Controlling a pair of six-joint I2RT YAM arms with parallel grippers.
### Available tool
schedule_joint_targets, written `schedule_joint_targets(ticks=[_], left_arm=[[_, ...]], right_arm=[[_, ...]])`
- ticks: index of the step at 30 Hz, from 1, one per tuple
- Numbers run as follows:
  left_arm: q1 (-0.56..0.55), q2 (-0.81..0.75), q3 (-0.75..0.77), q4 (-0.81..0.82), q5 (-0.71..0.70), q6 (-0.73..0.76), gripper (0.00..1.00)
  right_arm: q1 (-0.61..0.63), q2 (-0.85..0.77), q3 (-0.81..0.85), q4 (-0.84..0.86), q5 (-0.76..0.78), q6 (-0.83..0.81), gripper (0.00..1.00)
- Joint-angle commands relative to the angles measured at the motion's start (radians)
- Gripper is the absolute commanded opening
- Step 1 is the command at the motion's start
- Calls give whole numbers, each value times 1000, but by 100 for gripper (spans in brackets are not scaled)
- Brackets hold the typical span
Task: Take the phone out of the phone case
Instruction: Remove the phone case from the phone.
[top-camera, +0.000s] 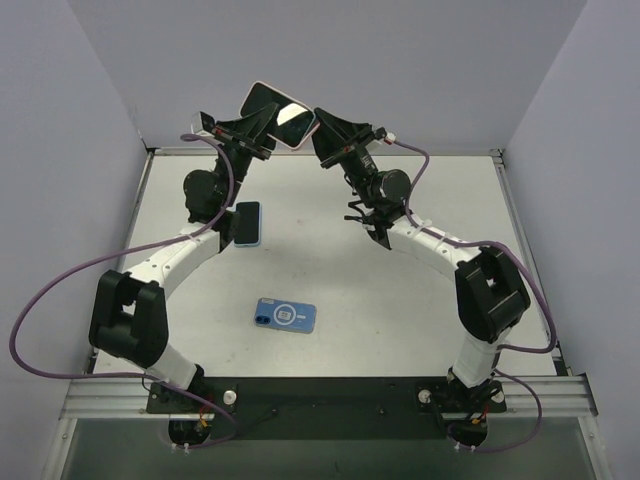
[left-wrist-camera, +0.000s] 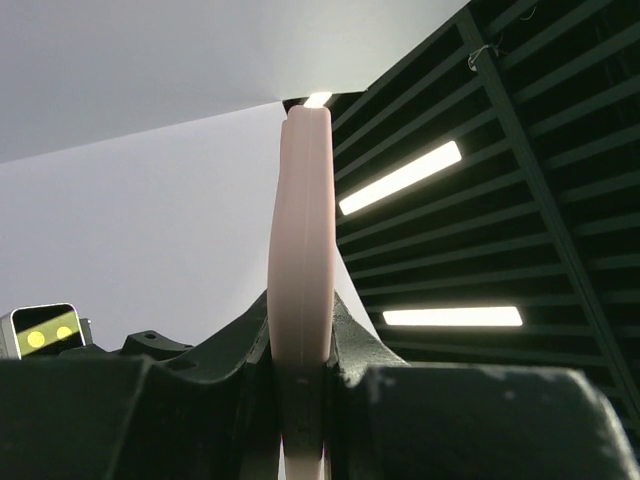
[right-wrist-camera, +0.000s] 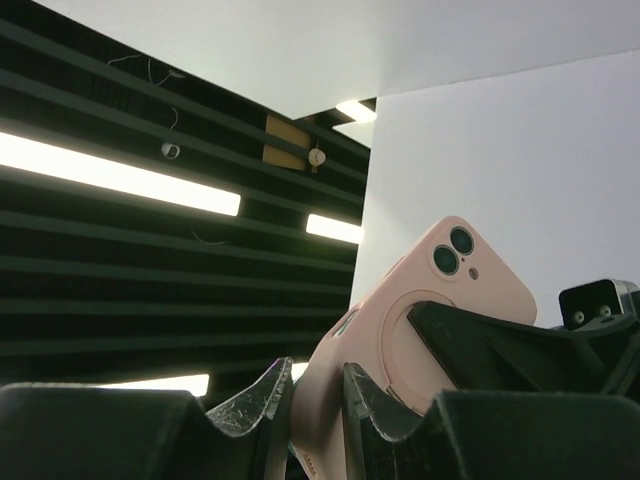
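Note:
A phone in a pink case (top-camera: 281, 114) is held up in the air above the table's far edge, with its dark screen facing the top camera. My left gripper (top-camera: 262, 130) is shut on the case from the left. In the left wrist view the case is edge-on (left-wrist-camera: 300, 230) and clamped between the fingers of the left gripper (left-wrist-camera: 300, 350). My right gripper (top-camera: 322, 130) is shut on the case's other side. In the right wrist view the right gripper (right-wrist-camera: 318, 400) pinches the edge of the case (right-wrist-camera: 440, 300), whose back with two camera lenses shows. The left gripper's finger (right-wrist-camera: 500, 350) lies across that back.
A dark-screened phone in a blue case (top-camera: 247, 223) lies on the white table (top-camera: 400, 300) beside the left arm. A blue case or phone (top-camera: 285, 314), back side up, lies near the front middle. Grey walls stand to the left, right and back.

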Motion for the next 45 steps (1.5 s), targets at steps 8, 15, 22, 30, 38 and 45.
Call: schedule_joint_targets(ticks=[8,15,22,30,38,45], left_arm=[[-32,-174,95,341,87,-25,0],[-34,-186,114,252,169,21,0],[-41,-183,250,-67,395,158,0],[-70,-158,278,-268,522,222,0],[-109,-112,298,-423,613,307,0],[-172,-60,324,-439,604,339,0]], right_arm=[[8,-82,-264,-64,-190,-70,0],[-15,-190,-301,-443,-285,-294,0],[-61,-239,-268,-718,-385,-488,0],[-105,-148,-193,-613,-618,-496,13],[-98,-96,-59,-667,-752,-557,22],[-70,-47,16,-580,-741,-467,21]])
